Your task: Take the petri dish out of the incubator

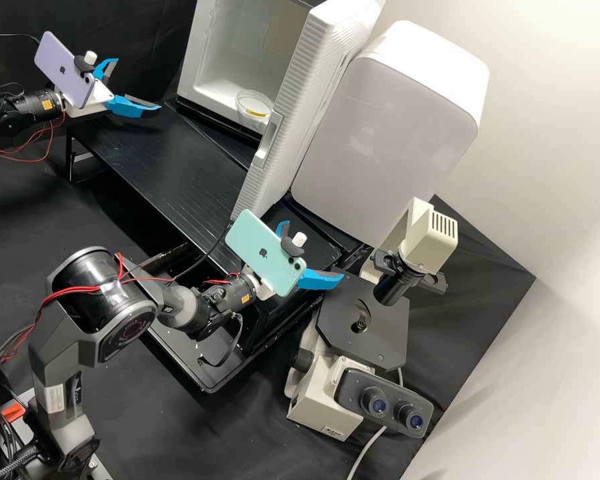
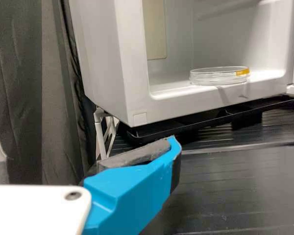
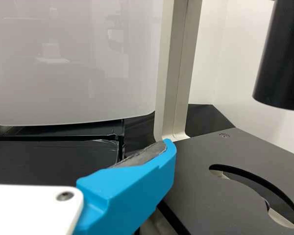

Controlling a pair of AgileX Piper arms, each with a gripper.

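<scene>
One petri dish (image 1: 254, 103) sits on the open incubator's (image 1: 210, 53) floor, just behind its front lip.
Left gripper (image 1: 138, 83) hangs open over the desk's (image 1: 173, 173) end, well apart from the dish; it should go in level, straddle the rim and lift clear of the lip. Right gripper (image 1: 315, 257) is open by the microscope (image 1: 360, 320). Whether the dish's lid sits loose is hard to tell.

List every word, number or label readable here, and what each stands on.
No text can be read.
Petri dish: yellow tag on its rim, too small to read.
Left arm: yellow wrist sticker, blurred.
Right arm: yellow wrist sticker and white base label, blurred.
</scene>
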